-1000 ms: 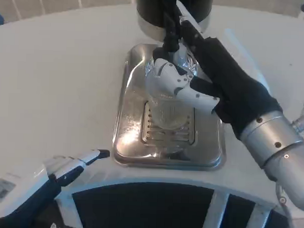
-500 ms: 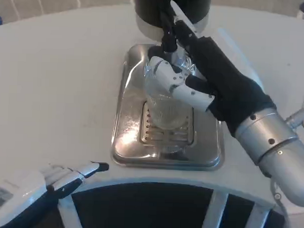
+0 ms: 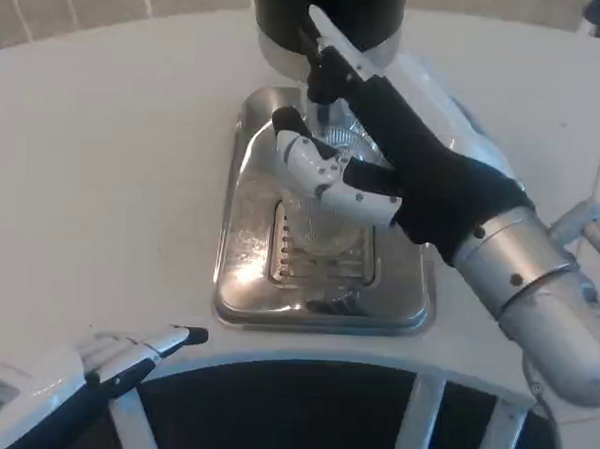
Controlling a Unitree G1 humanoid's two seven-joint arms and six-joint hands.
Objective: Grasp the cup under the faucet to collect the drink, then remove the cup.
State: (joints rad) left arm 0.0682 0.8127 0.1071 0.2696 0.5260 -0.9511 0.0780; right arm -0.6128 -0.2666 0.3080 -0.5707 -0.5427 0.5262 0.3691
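While the right hand (image 3: 381, 153) is holding its fingers (image 3: 322, 171) open above the cup (image 3: 325, 220), the cup is standing upright on the slotted grate of the steel drip tray (image 3: 241, 272), directly beneath the black faucet (image 3: 320, 82) of the dark dispenser (image 3: 327, 14) at the far side of the white table (image 3: 105, 159); the hand is sitting above the cup, near the faucet, with the ribbed lower body showing clear below the fingers. The cup is looking like clear, thin-walled ribbed plastic or glass, so it is probably light when empty, growing heavier as drink is collecting, and likely slick if wet; a firm but gentle hold around the upper wall, keeping it level, is seeming wise, since squeezing could deform or crack it and tilting could spill. The left hand (image 3: 88, 370) is lying low at the near table edge, holding nothing, fingers stretched out together.
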